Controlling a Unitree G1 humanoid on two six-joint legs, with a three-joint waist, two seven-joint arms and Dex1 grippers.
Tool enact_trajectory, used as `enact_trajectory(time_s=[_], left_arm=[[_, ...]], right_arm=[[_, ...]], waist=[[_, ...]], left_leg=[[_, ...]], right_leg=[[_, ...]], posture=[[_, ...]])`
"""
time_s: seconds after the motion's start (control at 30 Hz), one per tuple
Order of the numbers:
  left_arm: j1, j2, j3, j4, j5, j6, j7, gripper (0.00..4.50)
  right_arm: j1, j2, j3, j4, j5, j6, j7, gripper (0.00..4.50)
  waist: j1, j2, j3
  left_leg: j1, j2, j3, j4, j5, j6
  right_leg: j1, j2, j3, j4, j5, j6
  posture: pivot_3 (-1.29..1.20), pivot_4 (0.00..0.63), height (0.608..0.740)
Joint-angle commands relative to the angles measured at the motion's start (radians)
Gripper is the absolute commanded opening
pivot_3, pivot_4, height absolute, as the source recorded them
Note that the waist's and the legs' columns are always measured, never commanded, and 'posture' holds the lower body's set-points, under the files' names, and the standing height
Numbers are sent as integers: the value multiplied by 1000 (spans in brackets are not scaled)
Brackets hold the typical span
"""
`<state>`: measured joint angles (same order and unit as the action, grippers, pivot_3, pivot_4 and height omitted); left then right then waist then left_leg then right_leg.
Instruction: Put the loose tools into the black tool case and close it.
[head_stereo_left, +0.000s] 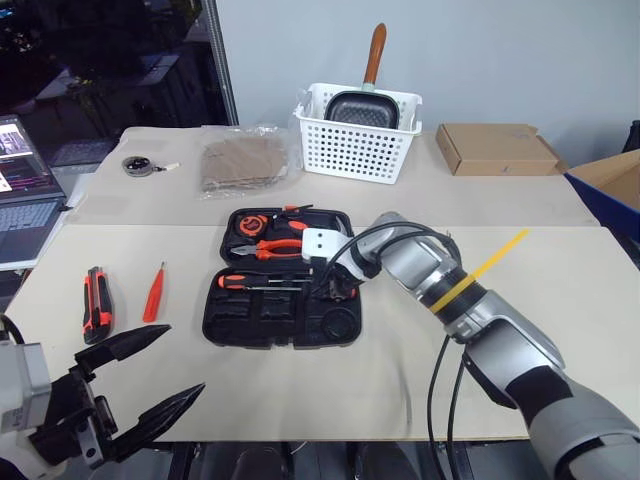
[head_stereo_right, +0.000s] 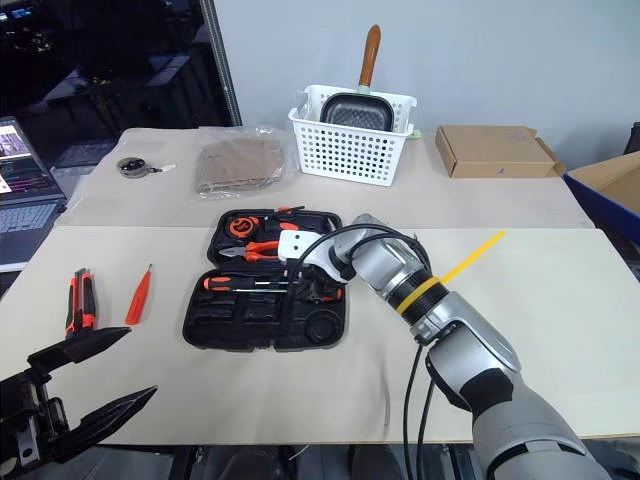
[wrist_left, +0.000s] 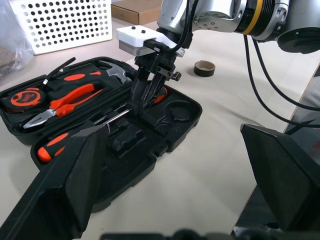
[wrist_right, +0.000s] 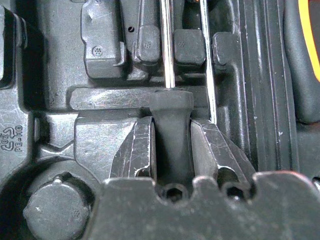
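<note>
Roughly halfway, by the look of it; the black tool case (head_stereo_left: 250, 325) is lying open in the middle of the table (head_stereo_left: 560, 300), lid flat towards the far edge, and nothing has been closed yet.

One screwdriver (head_stereo_left: 240, 282) is already bedded in its slot in the near half of the case, orange handle pointing at the table's left edge; the second screwdriver (wrist_right: 170, 115) looks to be mid-placement right beside it. The right gripper (wrist_left: 146, 100) is dipped into the case with its claw narrow, pinched on the black end of that handle, shaft running out ahead in the right wrist view; so it's probably being seated, not let go yet.

Still left out: the utility knife (head_stereo_left: 96, 305) and the small orange pointed tool (head_stereo_left: 153, 293), side by side but apart, well over towards the table's left edge; the tape ring (wrist_left: 204, 68) too, seen on bare table near the case on the side the right arm reaches in from.

The left gripper (head_stereo_left: 185, 358) is held at the front-left corner, claw spread wide and holding nothing; handy for the knife, presumably.

So three tools to go, then the lid and the latch; whether the empty moulded slots match those three can't be made out.
</note>
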<state>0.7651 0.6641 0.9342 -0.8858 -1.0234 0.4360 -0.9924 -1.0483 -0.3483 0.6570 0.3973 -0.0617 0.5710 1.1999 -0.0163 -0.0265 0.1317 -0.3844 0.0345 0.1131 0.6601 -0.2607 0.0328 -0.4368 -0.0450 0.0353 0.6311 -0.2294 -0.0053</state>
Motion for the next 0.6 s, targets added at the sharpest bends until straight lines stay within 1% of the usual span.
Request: enact_trajectory(time_s=[0.03, 0.17, 0.23, 0.27, 0.3, 0.33, 0.37, 0.4, 0.6], left_arm=[[-2, 13, 7, -7, -15, -15, 11, 4500], [-13, 22, -6, -10, -14, -11, 27, 4500], [-15, 23, -13, -16, -14, -11, 35, 4500], [-14, 22, -15, -18, -13, -11, 37, 4500], [-14, 23, -16, -19, -13, -12, 38, 4500], [-13, 23, -17, -18, -13, -12, 39, 4500], [-12, 23, -17, -17, -13, -13, 38, 4500], [-12, 24, -17, -14, -12, -14, 36, 4500], [-19, 19, -39, 3, 6, -22, 25, 4500]], right_arm=[[11, -33, -8, -27, -25, 8, 28, 675], [18, -47, 9, -37, -43, -47, 53, 675], [20, -44, 9, -32, -48, -69, 60, 1682], [22, -43, 9, -33, -50, -82, 66, 1867], [24, -43, 5, -34, -52, -90, 69, 2288], [27, -40, -6, -38, -52, -93, 61, 2537], [28, -37, -19, -43, -47, -88, 56, 2941], [28, -38, -32, -53, -39, -82, 62, 3224], [30, -42, -149, -143, 68, -41, 124, 3224]], waist=[[1, 0, 0], [2, 0, 0], [1, 0, 0], [0, 0, 0], [-1, 0, 0], [-2, 0, 0], [-2, 0, 0], [-3, 0, 0], [-15, 0, 0]], left_leg=[[0, 0, 0, 0, 0, 0], [0, 0, 0, 0, 0, 0], [0, 0, 0, 0, 0, 0], [0, 0, 0, 0, 0, 0], [1, 0, 0, 0, 0, 0], [1, 0, 0, 0, 0, 0], [1, 0, 0, 0, 0, 0], [1, 0, 0, 0, 0, 0], [1, 1, 0, 0, 0, 0]], right_leg=[[0, 0, 0, 0, 0, 0], [0, 0, 0, 0, 0, 0], [0, 0, 0, 0, 0, 0], [0, 0, 0, 0, 0, 0], [0, 0, 0, 0, 0, 0], [0, 1, 0, 0, 0, 0], [0, 1, 0, 0, 0, 0], [0, 1, 0, 0, 0, 0], [1, 2, 0, 1, 0, 0]], posture=[[0, 150, 740], [0, 150, 740], [0, 150, 740], [0, 150, 740], [0, 150, 740], [0, 150, 740], [0, 150, 740], [0, 150, 740], [0, 150, 740]])
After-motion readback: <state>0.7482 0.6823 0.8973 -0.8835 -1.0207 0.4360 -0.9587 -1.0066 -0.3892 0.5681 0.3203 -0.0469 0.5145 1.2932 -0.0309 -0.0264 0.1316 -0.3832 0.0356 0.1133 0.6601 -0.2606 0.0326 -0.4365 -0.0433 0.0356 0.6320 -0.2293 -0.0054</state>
